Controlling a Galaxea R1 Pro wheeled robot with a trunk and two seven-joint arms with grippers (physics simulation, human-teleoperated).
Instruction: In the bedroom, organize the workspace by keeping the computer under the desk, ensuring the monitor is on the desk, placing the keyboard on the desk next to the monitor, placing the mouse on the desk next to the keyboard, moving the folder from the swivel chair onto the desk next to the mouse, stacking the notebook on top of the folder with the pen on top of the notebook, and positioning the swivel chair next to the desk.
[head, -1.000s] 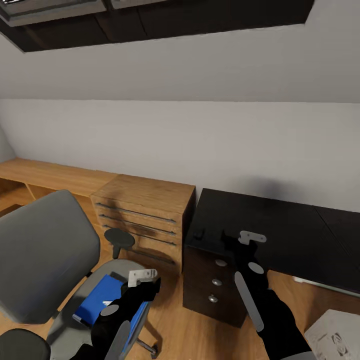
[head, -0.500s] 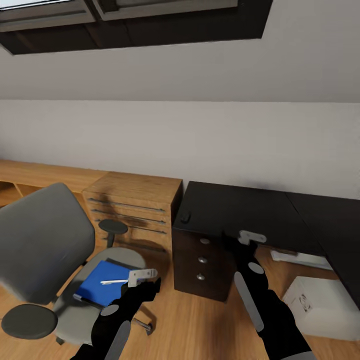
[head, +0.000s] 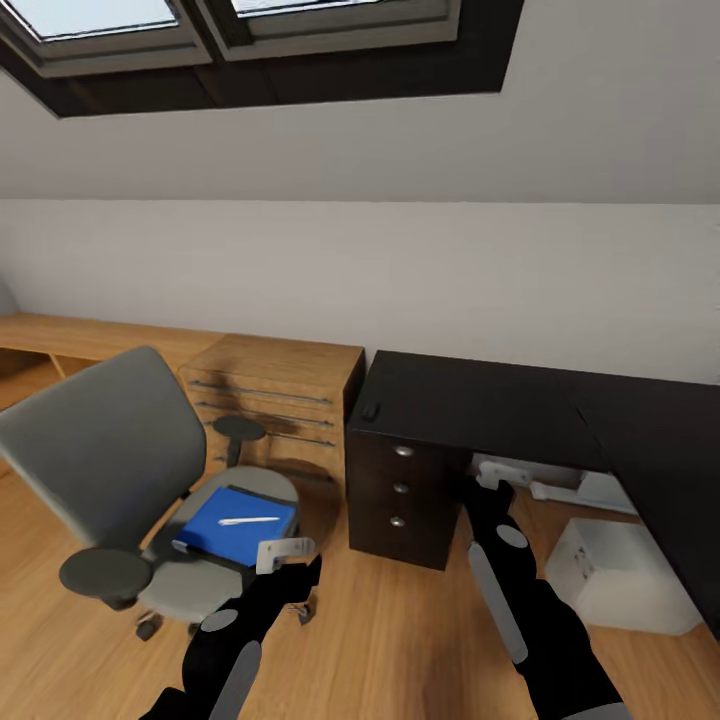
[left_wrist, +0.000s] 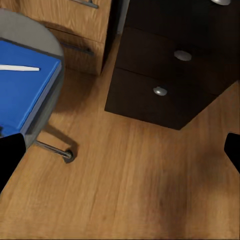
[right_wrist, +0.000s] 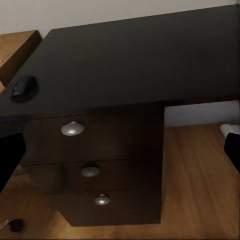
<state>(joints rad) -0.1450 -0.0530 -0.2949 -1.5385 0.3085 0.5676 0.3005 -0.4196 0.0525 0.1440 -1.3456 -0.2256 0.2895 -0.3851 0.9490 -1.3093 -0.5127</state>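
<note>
The grey swivel chair (head: 105, 450) stands on the floor left of the black desk (head: 480, 405). On its seat lies the blue folder (head: 235, 525) (left_wrist: 20, 85), with the white pen (head: 248, 520) (left_wrist: 17, 67) on top. The dark mouse (head: 371, 411) (right_wrist: 24, 88) sits on the desk's left corner. Under the desk, at the right, stands the pale computer (head: 615, 575). My left gripper (head: 290, 558) (left_wrist: 120, 150) hangs open over the floor beside the chair. My right gripper (head: 492, 482) (right_wrist: 120, 150) is open in front of the drawer unit (head: 400, 490). The monitor, keyboard and notebook are out of view.
A low oak dresser (head: 280, 395) stands between the chair and the desk's drawers, against the pale wall. A dark-framed skylight (head: 230, 40) is overhead. Pale flat parts (head: 555, 488) lie on the floor under the desk. Bare wood floor (head: 400, 640) lies before me.
The whole view has shifted: chair, dresser and desk now look farther off and more floor and skylight show. Both arms keep the same pose. The computer has come fully into sight.
</note>
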